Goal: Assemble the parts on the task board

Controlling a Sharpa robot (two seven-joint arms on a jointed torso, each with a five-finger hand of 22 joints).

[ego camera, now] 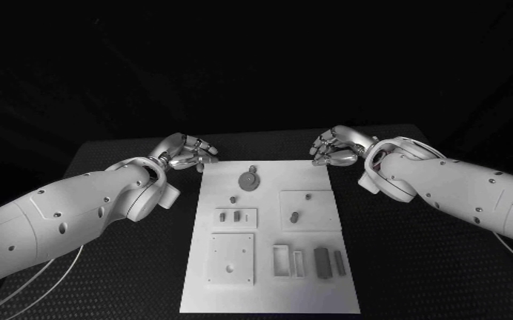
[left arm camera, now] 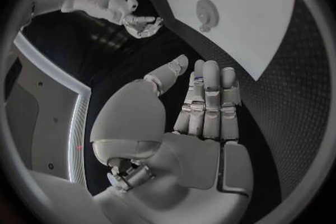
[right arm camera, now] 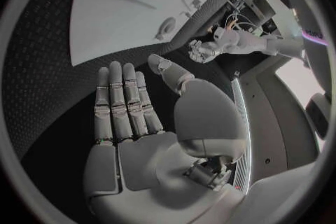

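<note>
I see both hands empty, fingers apart: left hand [ego camera: 184, 151] left of the board's [ego camera: 270, 290] top edge, right hand [ego camera: 340, 147] at its upper right corner.

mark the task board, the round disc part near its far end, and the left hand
task board [ego camera: 310, 290], head view, bare patch of plate near the bottom right corner.
round disc part [ego camera: 248, 181], head view, centre of the disc.
left hand [ego camera: 184, 152], head view, middle of the hand, off the board's far left corner.

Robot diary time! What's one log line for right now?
left hand: open, off board | right hand: open, off board | task board: parts untouched, round part at far end
</note>
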